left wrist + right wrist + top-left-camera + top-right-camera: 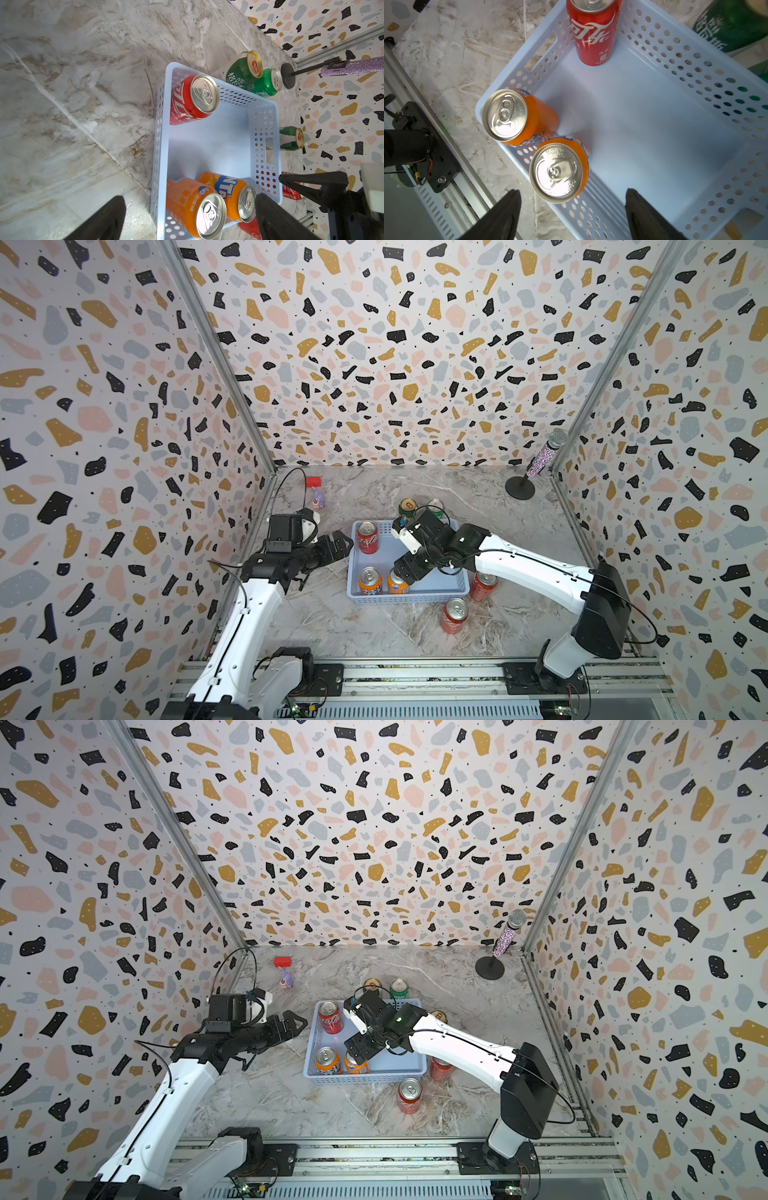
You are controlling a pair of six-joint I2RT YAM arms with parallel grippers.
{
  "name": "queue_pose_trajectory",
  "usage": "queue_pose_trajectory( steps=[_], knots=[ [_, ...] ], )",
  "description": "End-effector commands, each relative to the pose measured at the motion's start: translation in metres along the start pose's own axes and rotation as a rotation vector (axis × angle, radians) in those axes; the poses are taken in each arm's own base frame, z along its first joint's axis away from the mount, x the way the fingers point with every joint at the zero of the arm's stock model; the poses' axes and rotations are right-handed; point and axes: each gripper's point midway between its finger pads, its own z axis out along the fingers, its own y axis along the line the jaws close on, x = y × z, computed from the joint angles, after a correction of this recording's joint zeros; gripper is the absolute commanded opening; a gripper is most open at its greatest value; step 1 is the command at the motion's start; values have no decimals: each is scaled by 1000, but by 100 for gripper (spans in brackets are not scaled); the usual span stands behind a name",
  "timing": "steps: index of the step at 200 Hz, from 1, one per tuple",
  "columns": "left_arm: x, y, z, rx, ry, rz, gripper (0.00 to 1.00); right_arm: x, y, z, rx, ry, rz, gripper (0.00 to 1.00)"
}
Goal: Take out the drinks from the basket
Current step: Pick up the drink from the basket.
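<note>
The light-blue basket (409, 598) (365, 1078) holds three upright drinks: a red can (368, 537) (193, 99) in its far left corner and two orange cans (370, 580) (519, 116) along its near side. My right gripper (402, 572) (572, 199) hangs open just above the second orange can (558, 168), whose top lies ahead of the fingers, not between them. My left gripper (345, 544) (190, 207) stands open at the basket's left wall, holding nothing.
Outside the basket stand two red cans (455, 616) (484, 585) near its front right corner. Two green cans (408, 507) (400, 988) stand behind it and another gold-topped one (438, 1016) to its right. A microphone stand (521, 487) and a small toy (318, 499) are at the back.
</note>
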Motion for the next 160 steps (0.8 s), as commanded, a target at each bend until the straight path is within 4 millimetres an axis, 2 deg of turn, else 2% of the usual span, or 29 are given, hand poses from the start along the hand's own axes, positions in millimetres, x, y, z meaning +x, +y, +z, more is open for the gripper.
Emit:
queue_pose_trajectory(
  steps=[1,48,160],
  knots=[
    [-6,-1,-2,-1,-13,25,100,-3,2,4,8,-10,4,84],
    [-7,0,-1,-6,-16,22,100,2,13,19,-10,47,-23,86],
    [-6,-2,1,13,-4,16,100,21,10,58,40,153,-12,86]
  ],
)
